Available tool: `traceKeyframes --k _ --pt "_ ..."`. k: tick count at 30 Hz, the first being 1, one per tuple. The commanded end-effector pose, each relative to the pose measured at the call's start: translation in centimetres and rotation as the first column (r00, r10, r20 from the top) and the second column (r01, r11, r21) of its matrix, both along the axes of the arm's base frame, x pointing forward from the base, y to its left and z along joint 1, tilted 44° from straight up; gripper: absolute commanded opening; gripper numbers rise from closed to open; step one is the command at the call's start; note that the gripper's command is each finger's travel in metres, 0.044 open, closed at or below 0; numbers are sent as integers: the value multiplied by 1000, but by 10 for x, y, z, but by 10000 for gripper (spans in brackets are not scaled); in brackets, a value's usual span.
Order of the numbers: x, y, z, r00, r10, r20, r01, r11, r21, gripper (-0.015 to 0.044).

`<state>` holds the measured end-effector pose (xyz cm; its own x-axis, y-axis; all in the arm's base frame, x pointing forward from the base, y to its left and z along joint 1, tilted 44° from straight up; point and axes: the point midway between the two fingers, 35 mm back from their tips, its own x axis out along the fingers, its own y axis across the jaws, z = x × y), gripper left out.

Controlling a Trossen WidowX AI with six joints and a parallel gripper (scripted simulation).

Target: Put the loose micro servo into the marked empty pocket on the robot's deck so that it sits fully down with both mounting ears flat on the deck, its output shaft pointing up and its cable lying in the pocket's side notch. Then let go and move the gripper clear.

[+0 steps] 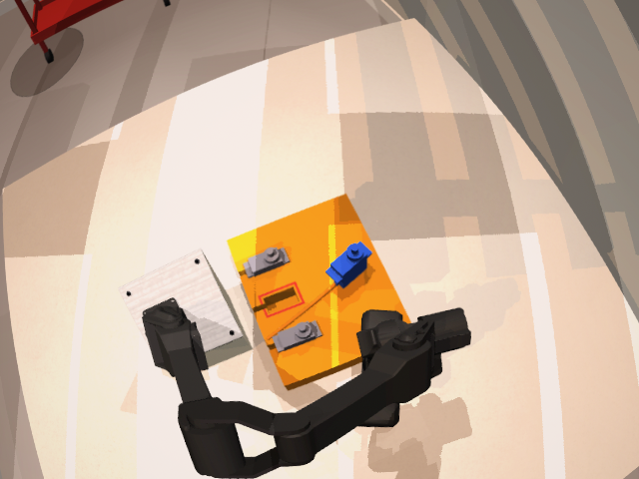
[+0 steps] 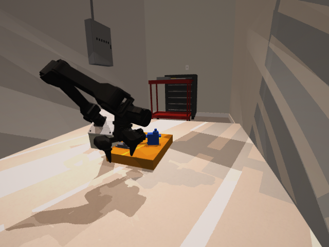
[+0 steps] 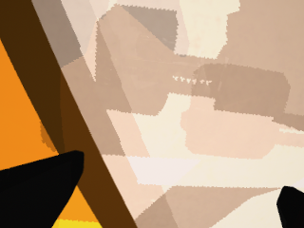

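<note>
Orange deck [image 1: 310, 355], a flat slab with darker side faces, lies on the pale wooden table [image 1: 464, 412] near the middle of the top view. Blue micro servo [image 1: 348, 263], the loose one, stands upright on the deck's far right part, output shaft up, outside any pocket; in the exterior view [image 2: 153, 138] it shows at the deck's far end. Thin cable [image 1: 299, 316] runs from the blue servo diagonally across the deck toward its left edge, passing just beside the marked pocket. Marked pocket [image 1: 280, 298], a dark rectangular recess with a red outline, sits between two grey servos and holds nothing. Grey servo [image 1: 266, 259], already seated, lies on the far side of the pocket; second grey servo [image 1: 298, 334], likewise seated, lies on the near side. Black arm [image 1: 329, 412] reaches from its base on a light grey mounting block [image 1: 170, 288], left of the deck, round the deck's near edge to its near right corner. Gripper [image 2: 120, 151], black, points downward with fingers spread wide and nothing between them; in the exterior view one fingertip [image 2: 131, 151] stands over the deck's near edge and the other [image 2: 108, 156] hangs just off it. Wrist view shows the two dark fingers at the lower corners, the deck's edge [image 3: 95, 165] running between them, and bare table beyond. Red cart [image 2: 171, 98] and black drawer cabinet [image 2: 183, 91] stand against the far wall, well apart from the table.
</note>
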<state>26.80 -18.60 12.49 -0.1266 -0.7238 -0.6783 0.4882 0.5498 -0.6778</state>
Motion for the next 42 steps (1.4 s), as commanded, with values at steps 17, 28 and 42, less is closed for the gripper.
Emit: traceKeyframes --k 17,28,42 --pt "44 142 -68 828 478 -293 -446 878 173 440" --pt "41 193 -92 692 608 -390 -565 792 231 440" --pt "41 173 -113 692 607 -390 -565 792 230 440"
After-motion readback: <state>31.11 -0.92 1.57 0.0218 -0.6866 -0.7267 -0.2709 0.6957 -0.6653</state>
